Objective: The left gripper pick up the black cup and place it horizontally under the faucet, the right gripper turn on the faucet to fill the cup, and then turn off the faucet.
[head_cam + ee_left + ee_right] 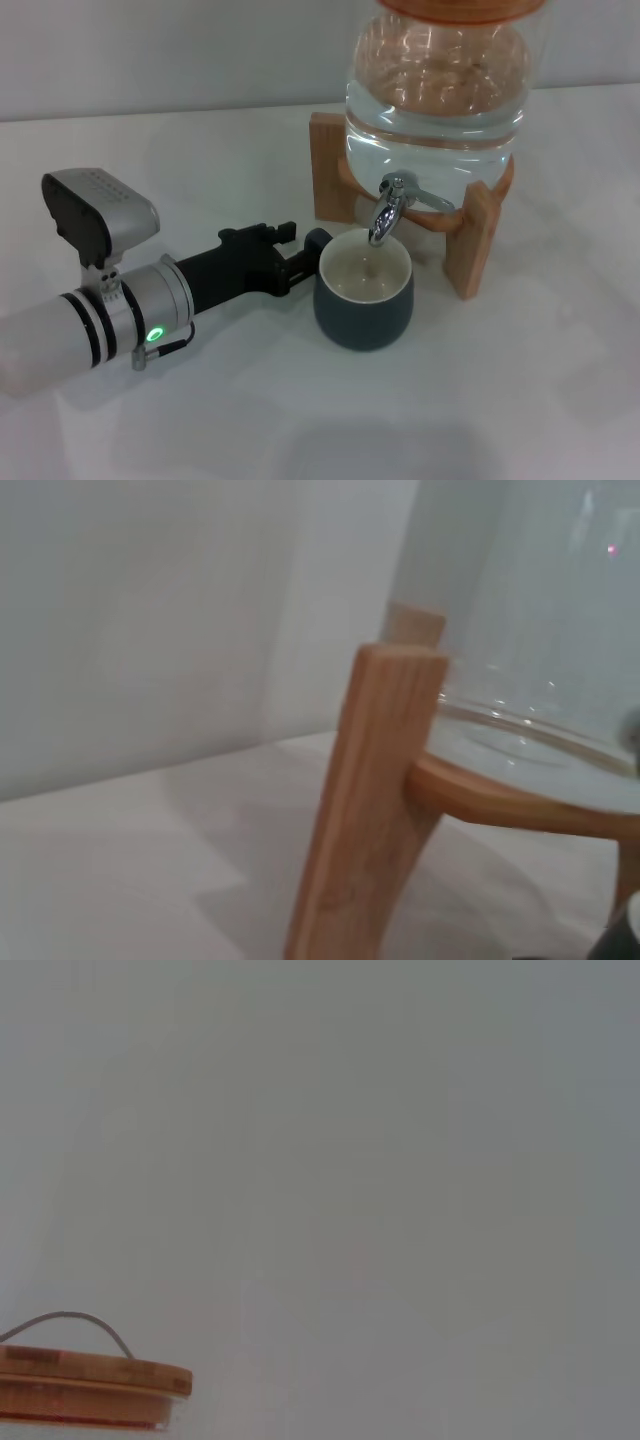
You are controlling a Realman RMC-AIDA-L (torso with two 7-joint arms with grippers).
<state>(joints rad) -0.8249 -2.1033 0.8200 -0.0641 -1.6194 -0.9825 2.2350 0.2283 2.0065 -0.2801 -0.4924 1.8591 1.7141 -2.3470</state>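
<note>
Black cup stands upright on the white counter, mouth up, long axis vertical, directly beneath the down-curved spout of the chrome faucet; its loop handle points toward 10 o'clock in the head view. Left tool lies near-horizontal, reaching in from 8 o'clock, fingers part open at the cup's handle. The faucet sits on the glass water jar on its wooden stand at the cup's 1 o'clock; right tool not visible, so its state cannot be told.
</note>
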